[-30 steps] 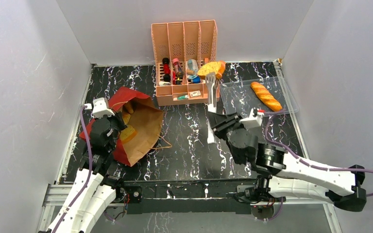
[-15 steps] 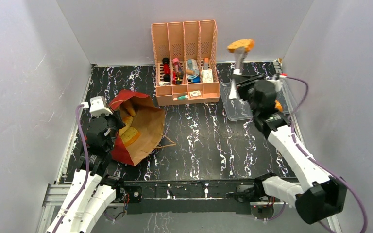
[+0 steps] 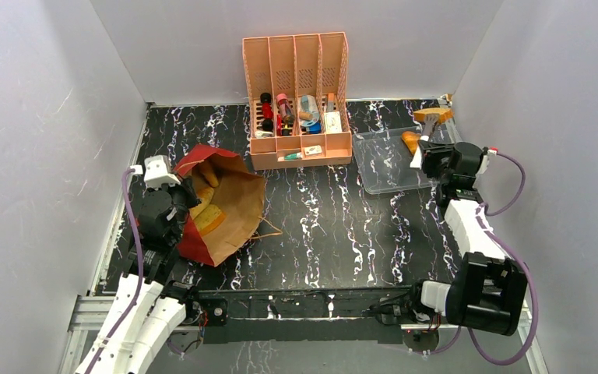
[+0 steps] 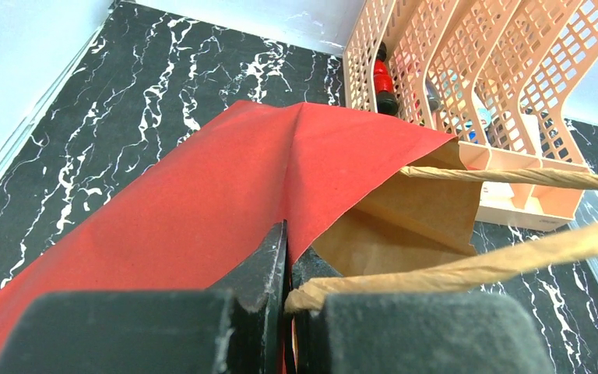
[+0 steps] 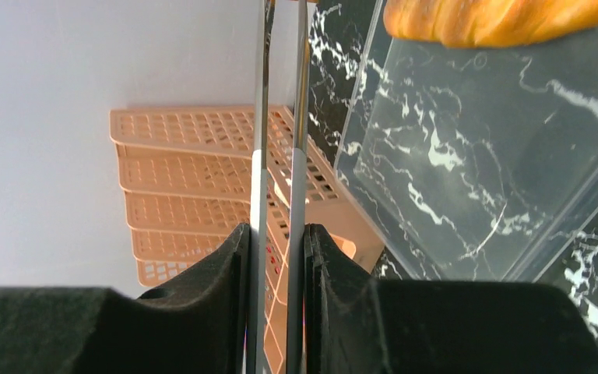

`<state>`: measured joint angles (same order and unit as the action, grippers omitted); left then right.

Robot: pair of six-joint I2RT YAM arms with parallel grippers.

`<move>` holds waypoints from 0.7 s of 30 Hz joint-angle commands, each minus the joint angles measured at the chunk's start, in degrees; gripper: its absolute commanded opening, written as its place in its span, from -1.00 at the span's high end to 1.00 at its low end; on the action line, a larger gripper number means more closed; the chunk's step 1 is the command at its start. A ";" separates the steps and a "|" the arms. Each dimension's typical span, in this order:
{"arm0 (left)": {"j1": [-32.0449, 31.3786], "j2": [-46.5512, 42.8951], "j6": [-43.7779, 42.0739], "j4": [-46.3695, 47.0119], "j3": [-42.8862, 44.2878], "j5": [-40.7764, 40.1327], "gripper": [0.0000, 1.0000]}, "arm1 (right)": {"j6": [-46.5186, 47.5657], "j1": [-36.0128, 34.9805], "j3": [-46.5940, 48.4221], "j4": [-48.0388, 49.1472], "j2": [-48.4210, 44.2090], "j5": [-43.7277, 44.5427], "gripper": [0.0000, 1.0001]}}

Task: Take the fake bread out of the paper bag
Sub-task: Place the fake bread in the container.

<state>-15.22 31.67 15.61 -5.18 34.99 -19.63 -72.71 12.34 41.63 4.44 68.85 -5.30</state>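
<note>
Tongs point(image 5: 258, 93) squeezed in my right gripper point(image 5: 277, 234), pinching a brown bread slice point(image 3: 434, 114) over the clear tray point(image 3: 385, 164), left gripper point(image 4: 286, 261) clamping paper bag point(image 3: 233, 206)

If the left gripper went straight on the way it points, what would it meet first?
The paper bag: the left gripper is shut on its edge, and the red fold rises just ahead. Beyond it, probably the pink organizer; depth is unclear.

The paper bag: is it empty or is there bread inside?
Not empty. The top view shows golden bread pieces lying inside the open paper bag.
</note>
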 commanded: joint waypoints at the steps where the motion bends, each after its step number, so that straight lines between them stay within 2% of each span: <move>1: 0.01 -1.14 -0.45 4.34 -1.07 1.43 1.00 | -1.10 3.24 0.49 11.19 1.82 -2.68 1.00; 21: -0.04 -1.66 -3.45 4.01 1.11 3.81 1.00 | -3.73 4.66 -5.96 17.62 8.29 2.23 1.00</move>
<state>-15.22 31.27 12.80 -3.29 33.76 -17.05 -75.61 16.18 34.98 14.95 76.68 -4.26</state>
